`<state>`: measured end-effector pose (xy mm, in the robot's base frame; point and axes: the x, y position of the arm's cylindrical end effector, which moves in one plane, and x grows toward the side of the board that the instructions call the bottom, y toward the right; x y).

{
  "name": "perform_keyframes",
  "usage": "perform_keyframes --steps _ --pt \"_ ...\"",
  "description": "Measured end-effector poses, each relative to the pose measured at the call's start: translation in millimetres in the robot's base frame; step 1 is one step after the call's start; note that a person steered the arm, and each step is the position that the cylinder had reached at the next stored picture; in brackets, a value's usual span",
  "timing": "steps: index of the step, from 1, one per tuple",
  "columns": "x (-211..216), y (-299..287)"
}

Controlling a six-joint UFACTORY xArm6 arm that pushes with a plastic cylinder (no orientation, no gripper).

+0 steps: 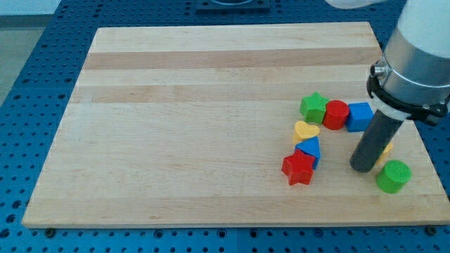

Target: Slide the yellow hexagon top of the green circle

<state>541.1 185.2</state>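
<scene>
Eight blocks seen: two green, two red, two blue, two yellow. No claw; my tip (pixel 363 167) beside green circle (pixel 392 176).

No readable text, labels, brands, numbers or signs anywhere: wooden board (pixel 211 105), coloured blocks and arm all unmarked.

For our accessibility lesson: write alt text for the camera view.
My tip touches a mostly hidden yellow block, just above-left of the green circle on the wooden board. Six more coloured blocks cluster to the left.
</scene>
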Motion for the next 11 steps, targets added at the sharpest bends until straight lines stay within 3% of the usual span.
perform_keyframes --steps 3,7,11 --pt "-23.6 -23.9" --pt "-32.0 13.2" --pt "-60.9 2.9"
